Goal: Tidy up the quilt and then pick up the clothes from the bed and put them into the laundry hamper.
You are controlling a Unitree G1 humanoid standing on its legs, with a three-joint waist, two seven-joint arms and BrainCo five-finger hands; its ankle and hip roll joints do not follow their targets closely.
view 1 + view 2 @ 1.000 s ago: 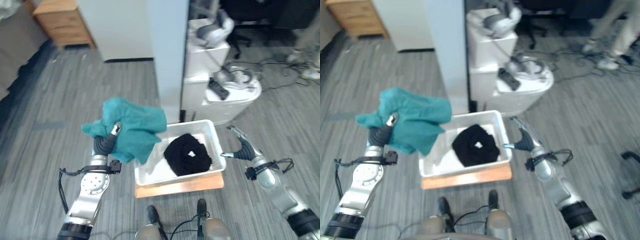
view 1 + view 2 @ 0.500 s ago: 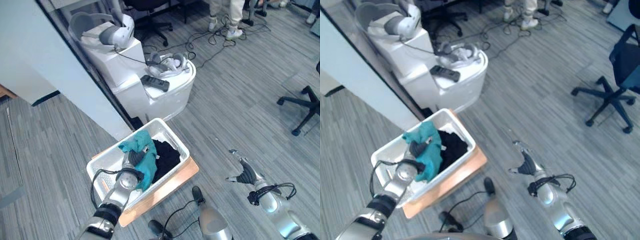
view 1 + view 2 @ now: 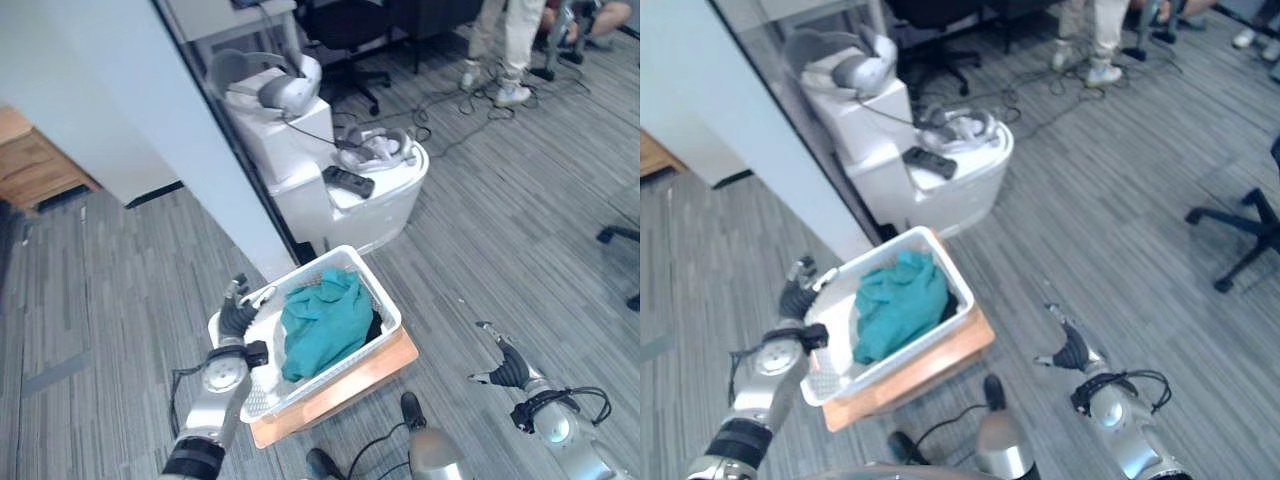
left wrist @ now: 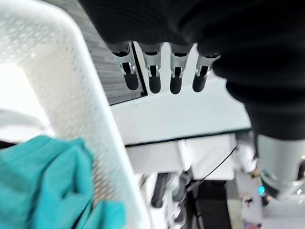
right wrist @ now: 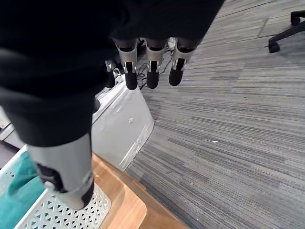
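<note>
**Teal garment in the hamper, both hands empty**

Nearest you, your right hand [image 3: 508, 366] hangs over bare grey floor [image 3: 500, 230] on the right, well apart from the hamper, its fingers [image 5: 148, 71] straight and spread with nothing in them. Your left hand [image 3: 235, 315] sits at the hamper's left rim; its fingers [image 4: 155, 71] are extended and hold nothing, and they appear to hover just above the rim rather than touch it, though the views do not settle that.

The white perforated laundry hamper [image 3: 385, 310] stands on a small wooden table. The teal garment [image 3: 325, 320] lies crumpled inside it, filling the middle, with a dark item [image 3: 374, 326] showing at its right edge against the hamper wall.

Beyond the hamper is a light blue partition [image 3: 130, 100], then a white stand [image 3: 350, 200] with headsets [image 3: 275, 85] and a black controller [image 3: 348, 181] on top. Farther back, a person's legs [image 3: 505, 40] stand among cables and office chairs.
</note>
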